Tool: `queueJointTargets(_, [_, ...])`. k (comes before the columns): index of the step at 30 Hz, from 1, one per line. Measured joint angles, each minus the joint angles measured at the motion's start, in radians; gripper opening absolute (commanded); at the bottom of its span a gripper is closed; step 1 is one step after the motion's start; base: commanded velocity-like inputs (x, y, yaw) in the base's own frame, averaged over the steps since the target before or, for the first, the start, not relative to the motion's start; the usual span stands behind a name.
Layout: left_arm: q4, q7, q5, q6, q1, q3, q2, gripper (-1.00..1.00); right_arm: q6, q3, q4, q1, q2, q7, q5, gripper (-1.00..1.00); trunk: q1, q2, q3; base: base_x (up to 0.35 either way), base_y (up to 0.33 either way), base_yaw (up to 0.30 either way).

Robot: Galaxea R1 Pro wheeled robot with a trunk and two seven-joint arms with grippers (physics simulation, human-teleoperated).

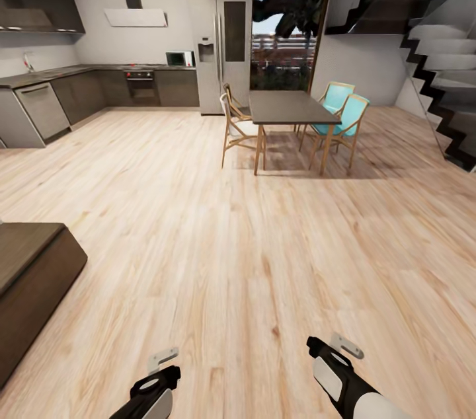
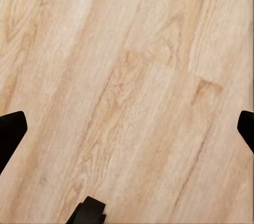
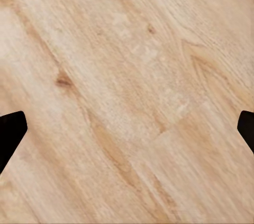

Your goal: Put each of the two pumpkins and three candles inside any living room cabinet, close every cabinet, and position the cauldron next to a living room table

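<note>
Dark-brown cabinet (image 1: 30,280) cut off by left edge of head view; fronts unseen. Both arms cropped at bottom edge. Left hand (image 2: 127,128) and right hand (image 3: 127,128) fingertips clipped at wrist-view sides. Staircase (image 1: 436,75) cut at right.

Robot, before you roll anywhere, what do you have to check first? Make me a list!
1. Left gripper empty: ok, fingers wide apart with bare wood floor between them.
2. Right gripper empty: ok, fingers spread, nothing held.
3. Path ahead: ok, open floor up to the dining table and its chairs.
4. Left side: not ok, a dark-brown unit sits close by the left arm; steer wide.
5. Pumpkins, candles, cauldron located: cannot tell from these views.
6. Cabinet drawers closed: cannot tell; just the unit's top and end face the head camera.
</note>
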Motion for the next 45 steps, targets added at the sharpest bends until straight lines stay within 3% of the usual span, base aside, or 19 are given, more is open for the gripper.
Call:
queueJointTargets(17, [0.001, 0.0, 0.0, 0.0, 0.0, 0.0, -0.001, 1.0, -0.017, 0.0, 0.0, 0.0, -0.002, 0.0, -0.01, 1.0, 0.0, 0.0, -0.004, 0.33, 0.0, -0.07])
queueJointTargets(45, [0.001, 0.0, 0.0, 0.0, 0.0, 0.0, -0.001, 1.0, -0.017, 0.0, 0.001, 0.0, -0.001, 0.0, -0.01, 1.0, 0.0, 0.0, -0.017, 0.317, 0.0, -0.259])
